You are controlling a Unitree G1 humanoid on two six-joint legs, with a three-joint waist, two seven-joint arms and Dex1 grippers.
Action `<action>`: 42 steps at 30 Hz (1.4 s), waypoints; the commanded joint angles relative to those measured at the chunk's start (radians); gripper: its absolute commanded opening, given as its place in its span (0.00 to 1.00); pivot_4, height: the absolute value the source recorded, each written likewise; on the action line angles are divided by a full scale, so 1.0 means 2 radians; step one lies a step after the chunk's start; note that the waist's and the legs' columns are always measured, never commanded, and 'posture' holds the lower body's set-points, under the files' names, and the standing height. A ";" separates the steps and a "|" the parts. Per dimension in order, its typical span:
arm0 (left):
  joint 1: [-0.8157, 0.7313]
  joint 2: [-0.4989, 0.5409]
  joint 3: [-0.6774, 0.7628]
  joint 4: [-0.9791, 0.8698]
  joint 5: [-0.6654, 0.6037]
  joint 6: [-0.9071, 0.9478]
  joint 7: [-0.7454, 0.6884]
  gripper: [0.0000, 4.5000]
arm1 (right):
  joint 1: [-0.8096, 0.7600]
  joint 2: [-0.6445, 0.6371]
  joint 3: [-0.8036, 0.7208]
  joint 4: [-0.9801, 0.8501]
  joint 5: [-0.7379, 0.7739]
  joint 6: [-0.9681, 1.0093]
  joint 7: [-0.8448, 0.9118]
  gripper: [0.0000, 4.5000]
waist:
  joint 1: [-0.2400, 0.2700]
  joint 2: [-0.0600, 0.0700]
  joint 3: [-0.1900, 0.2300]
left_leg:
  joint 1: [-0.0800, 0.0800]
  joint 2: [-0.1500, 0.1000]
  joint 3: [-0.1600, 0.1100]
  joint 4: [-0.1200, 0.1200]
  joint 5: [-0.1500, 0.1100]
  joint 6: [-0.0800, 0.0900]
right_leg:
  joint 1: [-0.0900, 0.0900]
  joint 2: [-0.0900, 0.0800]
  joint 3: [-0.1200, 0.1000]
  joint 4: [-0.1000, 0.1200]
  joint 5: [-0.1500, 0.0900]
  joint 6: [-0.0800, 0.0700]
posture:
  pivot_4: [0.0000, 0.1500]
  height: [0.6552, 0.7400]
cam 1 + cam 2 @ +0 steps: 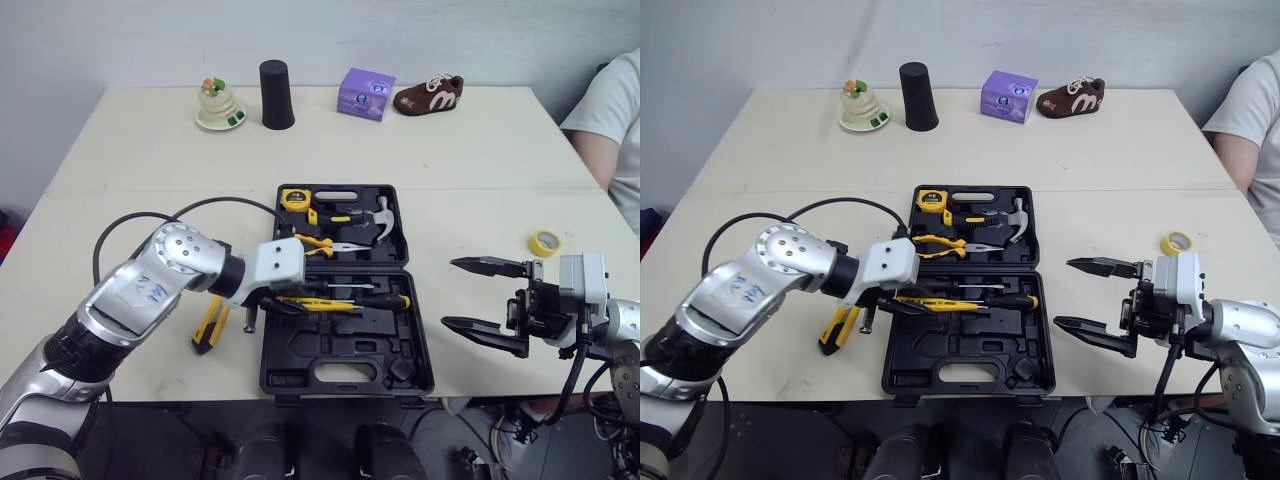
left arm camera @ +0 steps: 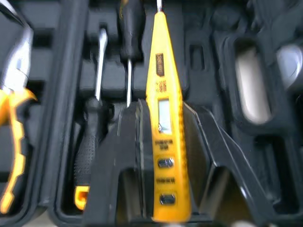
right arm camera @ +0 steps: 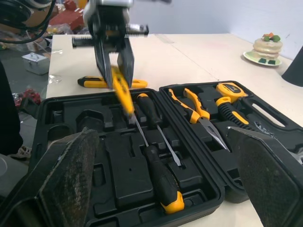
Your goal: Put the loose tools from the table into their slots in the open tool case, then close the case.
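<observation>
One tester pen (image 2: 163,156) is pinched in your left gripper (image 2: 161,109); the right gripper (image 1: 450,292) hangs spread. Press the pen into the tool case (image 1: 340,355) slot beneath.

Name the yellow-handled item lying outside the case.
The yellow-and-black utility knife, flat on the table beside the case's left edge; the pliers, screwdriver and tester pen are over or in the case.
</observation>
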 commanded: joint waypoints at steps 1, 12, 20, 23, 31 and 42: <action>-0.016 -0.018 -0.008 -0.008 0.016 0.012 0.006 0.12 | 0.007 0.001 -0.012 -0.020 0.002 -0.006 -0.006 1.00 | 0.002 0.000 0.000 | 0.000 0.000 0.000 0.000 0.000 0.000 | 0.000 0.000 0.000 0.000 0.000 0.000 | 1.00 1.00; -0.014 -0.016 -0.038 -0.009 0.061 0.018 -0.004 0.12 | 0.015 0.004 -0.005 -0.032 0.002 -0.008 -0.010 1.00 | 0.006 0.000 0.000 | -0.001 0.000 -0.001 0.003 0.000 0.000 | 0.000 0.000 0.000 0.001 0.000 0.000 | 1.00 1.00; -0.017 -0.031 -0.036 0.001 0.076 0.018 0.000 0.12 | 0.008 0.006 0.006 -0.035 0.000 -0.010 -0.009 1.00 | 0.009 0.000 0.000 | -0.002 0.000 -0.001 0.004 0.000 0.001 | 0.000 0.000 -0.001 0.001 0.000 0.000 | 1.00 1.00; -0.017 -0.031 -0.042 0.009 0.083 0.011 -0.004 0.12 | 0.004 0.008 0.011 -0.031 -0.003 -0.012 -0.011 1.00 | 0.009 0.000 0.000 | -0.002 0.000 -0.002 0.005 0.000 0.001 | 0.000 0.000 -0.001 0.001 0.000 0.000 | 1.00 1.00; -0.019 -0.045 -0.042 0.022 0.087 0.003 -0.012 0.12 | 0.013 0.022 0.011 -0.031 -0.010 -0.017 -0.011 1.00 | 0.009 0.000 0.000 | -0.003 0.000 -0.002 0.005 0.000 0.001 | 0.000 0.000 -0.001 0.002 0.000 0.000 | 1.00 1.00; -0.003 -0.051 0.040 0.024 0.024 -0.033 -0.046 0.89 | 0.013 0.035 0.015 -0.036 -0.013 -0.023 -0.020 1.00 | 0.009 0.000 0.000 | -0.003 0.000 -0.002 0.006 0.000 0.001 | -0.001 0.000 -0.002 0.002 0.000 0.000 | 1.00 1.00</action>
